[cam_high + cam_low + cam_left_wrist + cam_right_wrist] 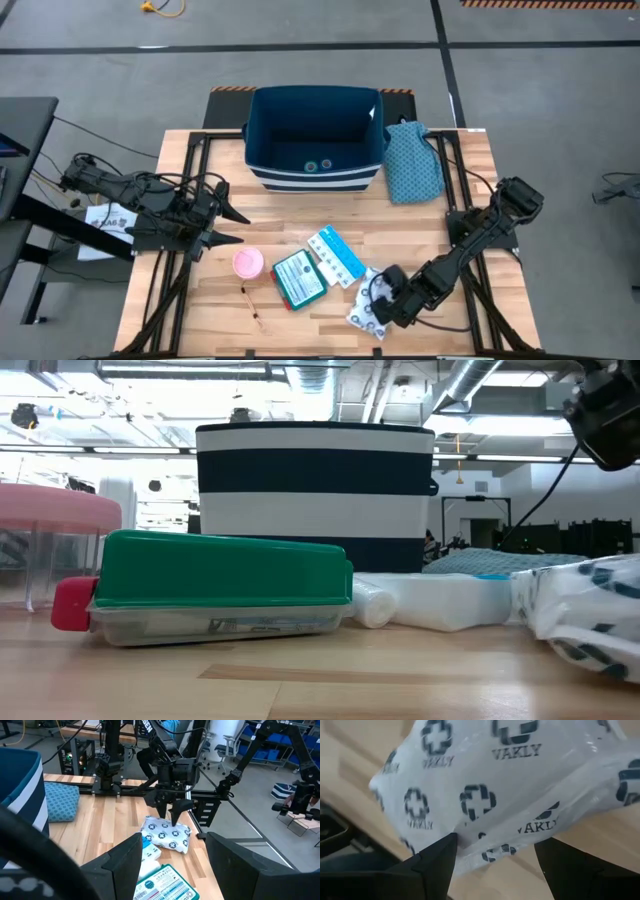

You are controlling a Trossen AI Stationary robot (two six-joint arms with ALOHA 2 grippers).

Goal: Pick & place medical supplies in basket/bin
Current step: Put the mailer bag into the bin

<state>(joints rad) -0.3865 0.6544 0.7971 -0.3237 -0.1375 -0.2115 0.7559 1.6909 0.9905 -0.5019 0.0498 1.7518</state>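
- Right pincer [378,310] is down at the white patterned pouch [366,310] near the desk's [460,250] front edge, fingers spread wide with the pouch between them, not yet clenched; looks like the approach to a pick.
- Right arm reaches low from the desk's right side, elbow raised, wrist angled down onto the pouch.
- Pouch lies flat on the desk, just beside the light-blue packet [336,254] and the teal flat box [299,279].
- Pink roll [248,263] and swab stick [252,305] lie further left, untouched.
- Navy bin [315,135] stands at the far edge, two small items already on its floor.
- Left pincer [232,226] waits above the desk's left side, released and holding nothing.
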